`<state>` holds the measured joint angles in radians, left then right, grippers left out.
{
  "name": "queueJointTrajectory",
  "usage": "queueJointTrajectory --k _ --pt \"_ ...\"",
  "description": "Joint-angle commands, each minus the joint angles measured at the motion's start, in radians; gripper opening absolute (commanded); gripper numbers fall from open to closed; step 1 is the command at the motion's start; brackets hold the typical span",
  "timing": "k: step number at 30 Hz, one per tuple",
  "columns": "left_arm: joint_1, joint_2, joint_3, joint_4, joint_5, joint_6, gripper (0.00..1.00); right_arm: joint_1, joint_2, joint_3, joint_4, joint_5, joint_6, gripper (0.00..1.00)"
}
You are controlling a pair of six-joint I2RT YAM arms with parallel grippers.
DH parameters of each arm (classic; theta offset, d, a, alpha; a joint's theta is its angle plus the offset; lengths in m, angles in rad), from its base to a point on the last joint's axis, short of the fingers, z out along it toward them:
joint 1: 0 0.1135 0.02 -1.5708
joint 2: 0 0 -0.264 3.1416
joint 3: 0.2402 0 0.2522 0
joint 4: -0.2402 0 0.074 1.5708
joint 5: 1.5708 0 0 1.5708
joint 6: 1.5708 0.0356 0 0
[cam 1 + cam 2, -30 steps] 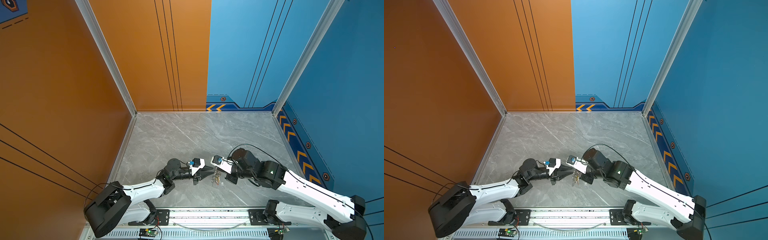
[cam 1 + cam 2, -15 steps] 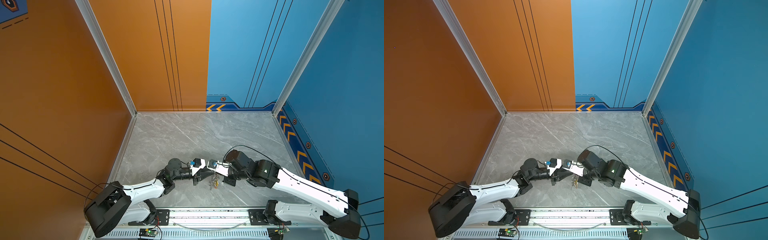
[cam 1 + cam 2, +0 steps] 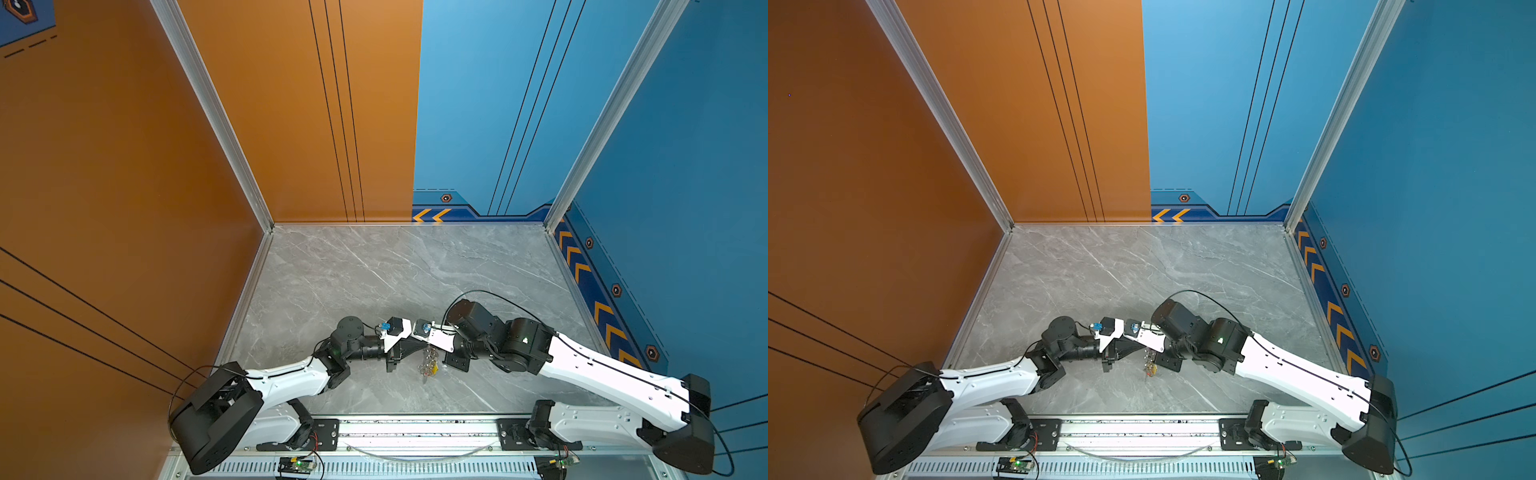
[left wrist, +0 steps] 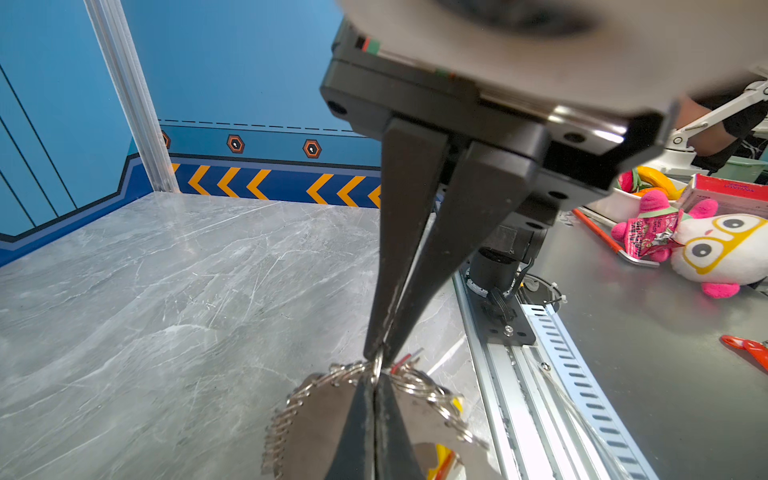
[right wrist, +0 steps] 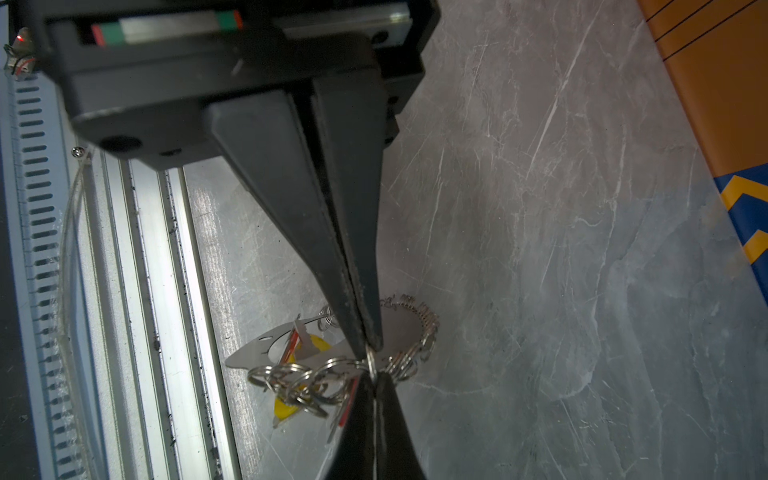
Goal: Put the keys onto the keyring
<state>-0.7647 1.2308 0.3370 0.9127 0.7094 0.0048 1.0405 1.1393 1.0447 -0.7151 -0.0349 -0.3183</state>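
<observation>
**Two end effectors pinch one ring**

The right end effector [image 5: 368, 343], jaws closed, meets the closed left end effector [image 5: 375, 380] tip to tip on the chain of silver rings [image 5: 307, 376]. Yellow- and red-headed keys [image 5: 309, 347] cluster beside it, above the grey surface [image 5: 540, 249].

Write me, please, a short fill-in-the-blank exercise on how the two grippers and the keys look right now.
1. The left gripper and the right gripper are both ___.
2. Their tips meet at one silver ___ of the chain.
3. Under the chain lie the keys: beside a red piece, one key head is ___.
4. In both top views the wall on the left is ___.
Missing words: shut; ring; yellow; orange.
</observation>
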Motion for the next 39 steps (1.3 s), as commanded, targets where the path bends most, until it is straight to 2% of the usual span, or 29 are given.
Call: queueJointTrajectory --k 1,12,16,22,27,34,39 --pt "0.001 0.008 0.033 0.008 0.007 -0.005 0.04 0.008 0.001 0.031 0.034 -0.01 -0.022 0.0" --pt "0.001 0.009 0.036 0.008 -0.024 -0.011 0.0 0.005 -0.012 0.011 0.059 -0.011 -0.017 0.0" --pt "0.002 0.003 0.031 0.008 -0.06 -0.014 0.0 -0.03 -0.067 -0.049 0.097 -0.024 -0.009 0.13" --pt "0.01 0.001 -0.001 0.091 -0.096 -0.036 0.0 -0.108 -0.19 -0.157 0.21 -0.077 0.033 0.23" --pt "0.029 0.026 -0.024 0.21 -0.079 -0.097 0.0 -0.159 -0.227 -0.213 0.293 -0.144 0.087 0.21" --pt "0.043 0.089 -0.036 0.367 -0.05 -0.171 0.0 -0.164 -0.237 -0.276 0.415 -0.185 0.119 0.2" --pt "0.047 0.109 -0.037 0.396 -0.058 -0.178 0.0 -0.151 -0.242 -0.286 0.424 -0.177 0.122 0.21"
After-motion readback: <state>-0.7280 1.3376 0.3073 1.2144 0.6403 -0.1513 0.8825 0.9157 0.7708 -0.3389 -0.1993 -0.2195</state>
